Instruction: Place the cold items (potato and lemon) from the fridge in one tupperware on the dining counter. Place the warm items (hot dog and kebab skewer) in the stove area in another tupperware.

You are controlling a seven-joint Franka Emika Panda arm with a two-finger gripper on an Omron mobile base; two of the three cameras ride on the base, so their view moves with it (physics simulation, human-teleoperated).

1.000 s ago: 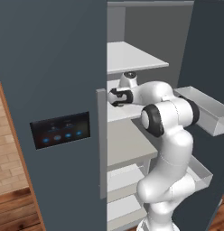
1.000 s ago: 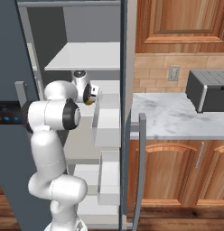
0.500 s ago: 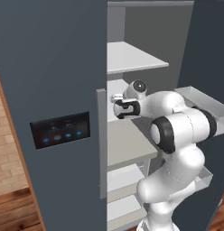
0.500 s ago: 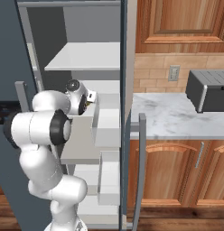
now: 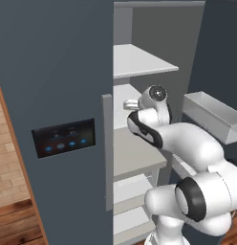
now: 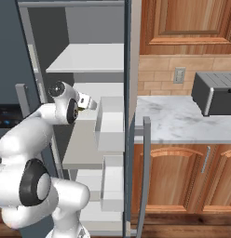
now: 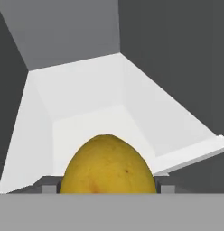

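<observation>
end effector [image 7: 107,191] pinches the potato [image 7: 107,165] (yellow-brown) inside the open fridge [image 5: 58,72].

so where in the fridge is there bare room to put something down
The upper shelf, between the back wall and the open front edge, is bare. In the hand view the white shelf floor beyond the potato is free up to the rear corner. It's tight on the middle shelf, where the gripper reaches in beside the door bins.

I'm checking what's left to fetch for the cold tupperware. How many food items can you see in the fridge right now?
1: a yellow-brown item, potato or lemon I cannot tell, close in front of the hand camera, over the white fridge shelf. Others may be hidden behind the arm.
</observation>
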